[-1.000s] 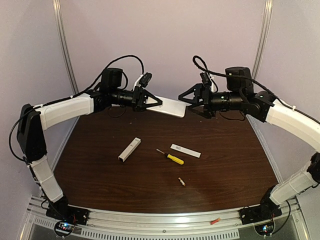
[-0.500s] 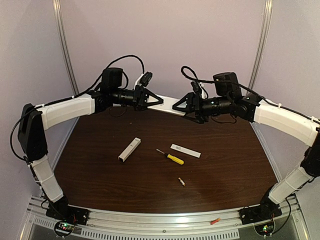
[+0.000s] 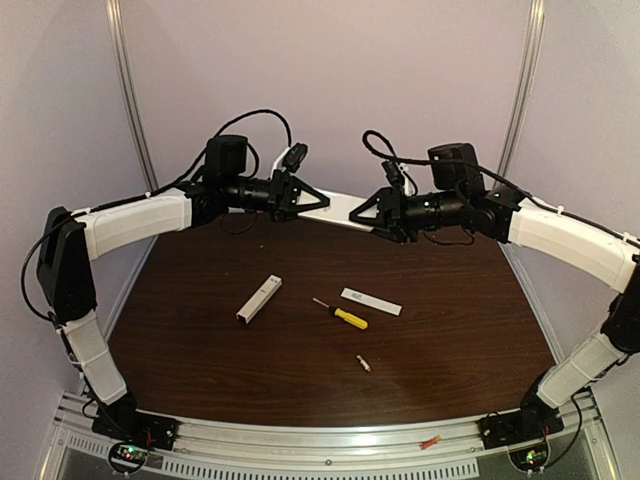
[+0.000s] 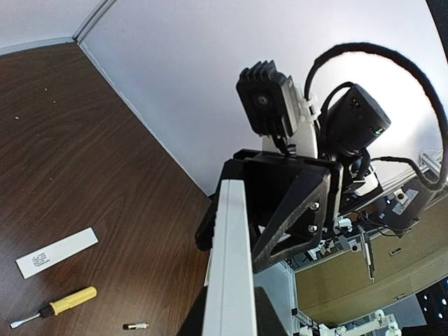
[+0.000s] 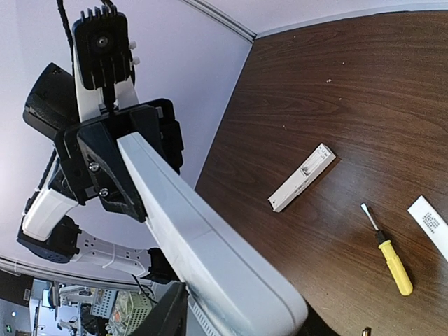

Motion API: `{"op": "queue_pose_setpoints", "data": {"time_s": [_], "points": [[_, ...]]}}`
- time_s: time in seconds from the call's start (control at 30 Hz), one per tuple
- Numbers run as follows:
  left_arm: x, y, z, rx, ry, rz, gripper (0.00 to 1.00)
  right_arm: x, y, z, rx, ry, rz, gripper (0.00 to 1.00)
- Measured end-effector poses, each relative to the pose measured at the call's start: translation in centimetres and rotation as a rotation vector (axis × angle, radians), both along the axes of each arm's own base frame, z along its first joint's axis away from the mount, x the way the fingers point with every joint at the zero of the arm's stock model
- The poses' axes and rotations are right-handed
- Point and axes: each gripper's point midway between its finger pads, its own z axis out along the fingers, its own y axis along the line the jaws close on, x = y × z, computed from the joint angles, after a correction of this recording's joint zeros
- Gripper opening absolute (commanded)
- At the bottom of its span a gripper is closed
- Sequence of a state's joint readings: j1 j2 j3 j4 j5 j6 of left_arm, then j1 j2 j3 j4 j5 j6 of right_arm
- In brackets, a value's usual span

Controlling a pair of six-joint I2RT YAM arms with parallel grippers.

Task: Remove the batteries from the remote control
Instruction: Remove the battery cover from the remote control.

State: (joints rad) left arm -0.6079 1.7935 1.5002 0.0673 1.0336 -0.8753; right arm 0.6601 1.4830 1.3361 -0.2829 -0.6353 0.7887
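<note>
Holding the remote (image 3: 338, 209) between both arms, I have it lifted off the desk (image 3: 200, 340) over its far part, close to the back wall.

Left pincer (image 3: 305, 203): pressed onto the left end of the remote. The right wrist view shows its black fingers (image 5: 105, 171) clamped on either side of the white body.

Right pincer (image 3: 372, 213): pinching the opposite end. The left wrist view shows its black frame closed around the far end of the remote (image 4: 227, 280).

The remote runs roughly level between the two, its right end slightly lower. Whether any cells sit inside it cannot be told from these views.

Battery (image 3: 364, 363): one small cell lies on the desk (the only one in sight), well below the remote and toward the near edge, apart from everything else.

Other items on the desk:
- Yellow-handled screwdriver (image 3: 341, 315), lying flat just beyond the battery.
- Flat white strip (image 3: 371, 301), just right of the screwdriver and not touching it.
- White bar (image 3: 259, 298), left of the screwdriver and set at a slant.
</note>
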Motion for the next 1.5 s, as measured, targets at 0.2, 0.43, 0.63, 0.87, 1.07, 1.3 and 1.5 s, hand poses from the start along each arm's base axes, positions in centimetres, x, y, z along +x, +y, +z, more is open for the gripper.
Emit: {"op": "queue_pose_setpoints", "data": {"time_s": [0.2,0.43,0.63,0.87,1.07,1.3,1.5], "points": [[-0.10,-0.09,0.05,-0.002,0.000,-0.003,0.00,0.01,-0.09,-0.12,-0.004,0.005,-0.002,0.39],[-0.14,-0.08,0.19,-0.006,0.001,-0.005,0.00,-0.07,-0.14,0.07,0.001,0.003,0.003,0.51],[-0.54,-0.42,0.16,-0.005,0.000,-0.015,0.00,0.00,-0.05,0.48,0.015,-0.004,0.001,0.56],[-0.67,-0.52,0.16,-0.005,-0.001,-0.018,0.00,0.01,-0.04,0.69,0.020,-0.010,0.000,0.54],[-0.68,-0.52,0.18,-0.006,-0.002,-0.019,0.00,0.02,-0.04,0.69,0.022,-0.005,-0.002,0.50],[-0.73,-0.51,0.21,-0.007,-0.003,-0.022,0.00,0.02,-0.05,0.67,0.024,0.002,-0.005,0.49],[-0.73,-0.51,0.21,-0.007,-0.003,-0.022,0.00,-0.01,-0.09,0.58,0.020,0.003,-0.004,0.52]]}}
